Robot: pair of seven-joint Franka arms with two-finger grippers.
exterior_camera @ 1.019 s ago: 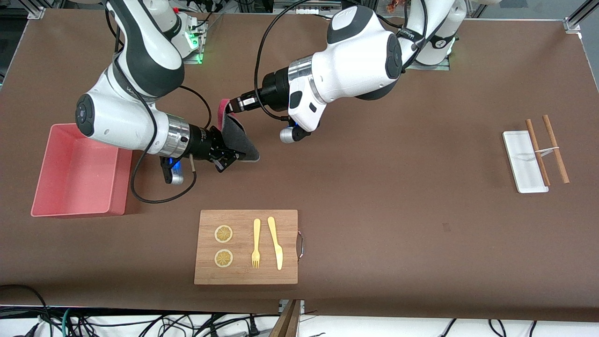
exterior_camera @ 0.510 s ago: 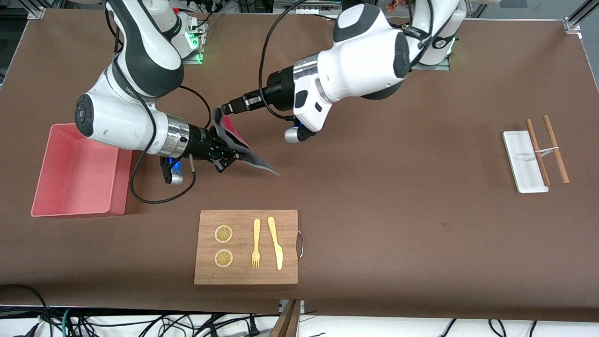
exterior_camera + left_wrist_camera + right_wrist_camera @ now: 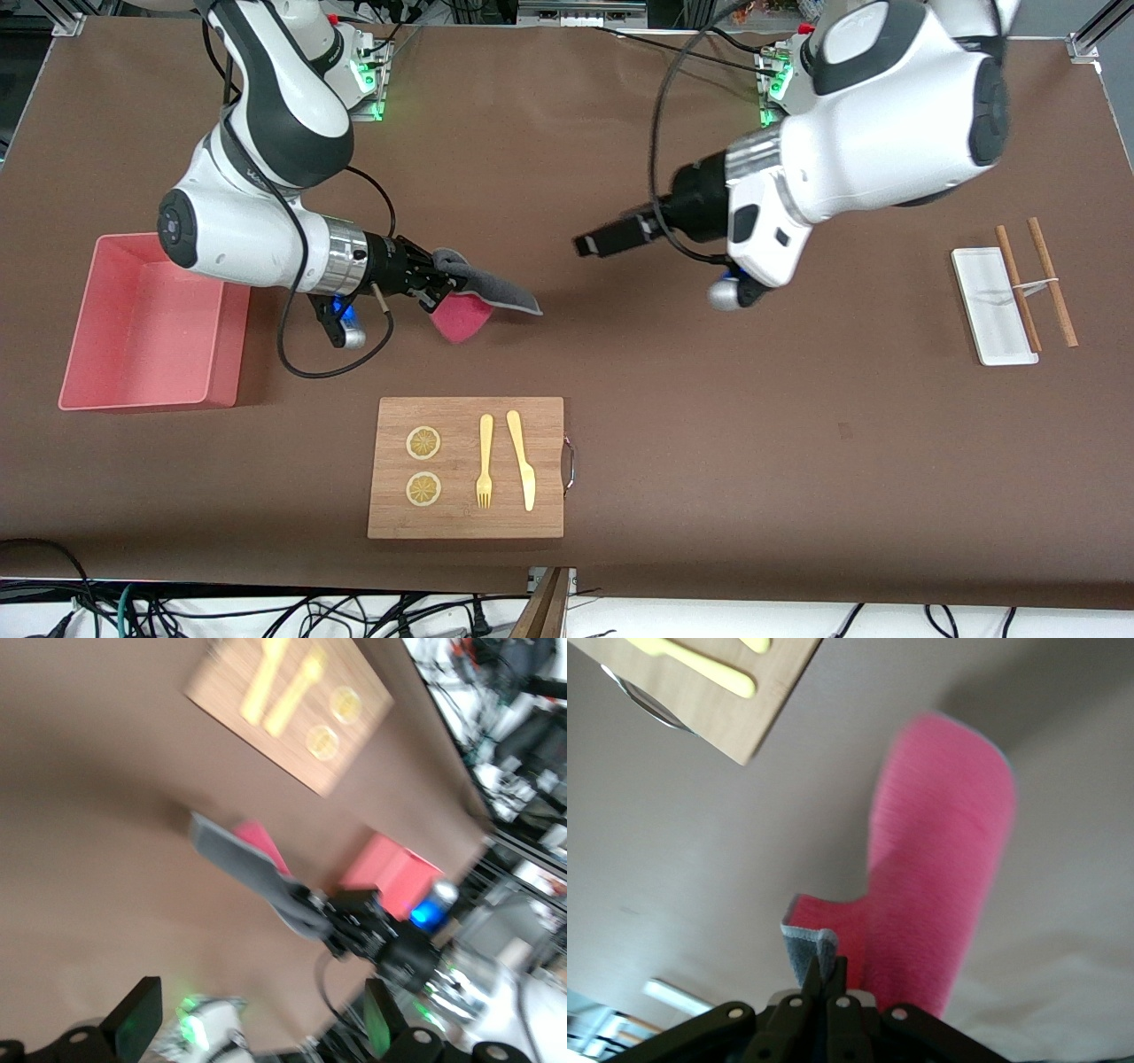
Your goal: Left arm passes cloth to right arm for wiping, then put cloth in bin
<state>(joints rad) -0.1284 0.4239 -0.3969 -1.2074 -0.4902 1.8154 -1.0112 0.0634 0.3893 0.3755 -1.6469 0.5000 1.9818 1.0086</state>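
Observation:
The cloth [image 3: 485,296], grey on top with its magenta-pink face [image 3: 461,317] hanging under it, is held well above the table. My right gripper [image 3: 440,275] is shut on its grey corner, and the right wrist view shows the jaws [image 3: 824,974] pinching that corner with the pink face [image 3: 939,859] hanging. My left gripper [image 3: 586,245] is open and empty, away from the cloth, over bare table toward the left arm's end. In the left wrist view its fingers [image 3: 133,1032] stand wide apart, with the cloth [image 3: 239,859] farther off. The salmon-pink bin [image 3: 142,328] sits at the right arm's end.
A wooden cutting board [image 3: 465,467] with two lemon slices, a yellow fork and a yellow knife lies nearer the front camera than the cloth. A small white tray [image 3: 992,306] with two brown sticks lies at the left arm's end.
My left gripper let go of the cloth, opened and drew back toward its own end of the table. The cloth swung down and now hangs from my right gripper alone.

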